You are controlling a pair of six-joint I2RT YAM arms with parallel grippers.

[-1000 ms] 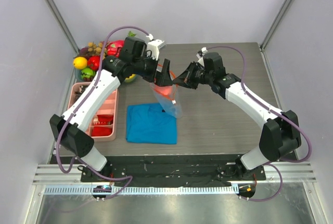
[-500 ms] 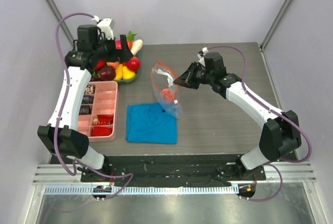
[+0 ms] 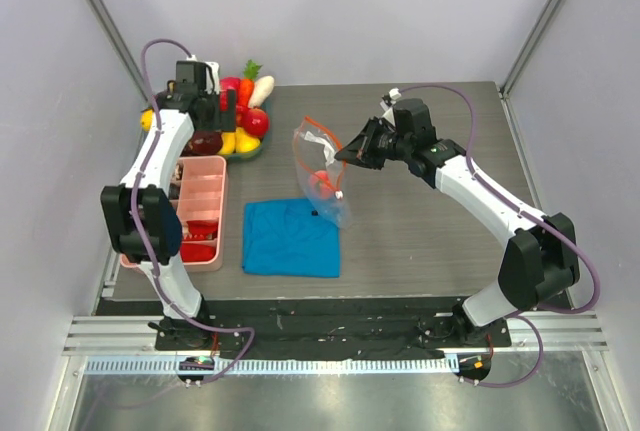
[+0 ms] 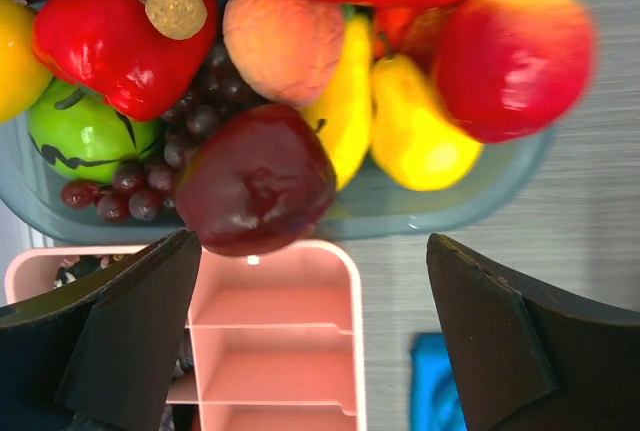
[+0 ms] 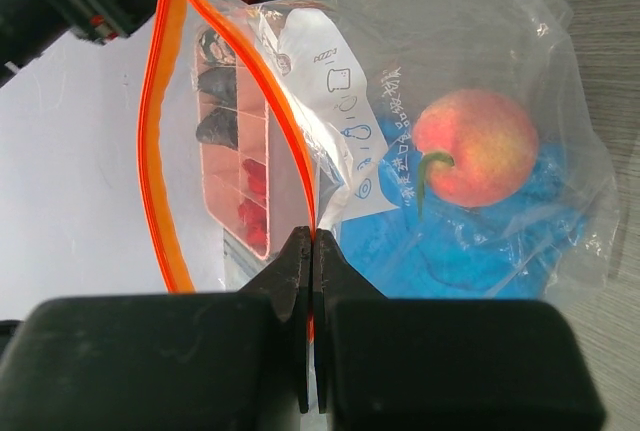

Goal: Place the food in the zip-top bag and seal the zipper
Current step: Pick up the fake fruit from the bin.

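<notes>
The clear zip-top bag stands upright over the blue cloth, its mouth gaping. My right gripper is shut on the orange-red zipper strip at the mouth's corner; in the right wrist view that gripper pinches the strip. One pink peach lies inside the bag. More food is heaped in a bowl at the back left. My left gripper hangs open just above it, nothing between its fingers, with a dark red apple nearest.
The teal bowl also holds a peach, yellow fruit, a red apple, purple grapes and a green fruit. A pink divided tray lies by it, beside the blue cloth.
My left arm has swung away from the bag's mouth, back and to the left, to above the fruit bowl. The right gripper and bag stay put.
</notes>
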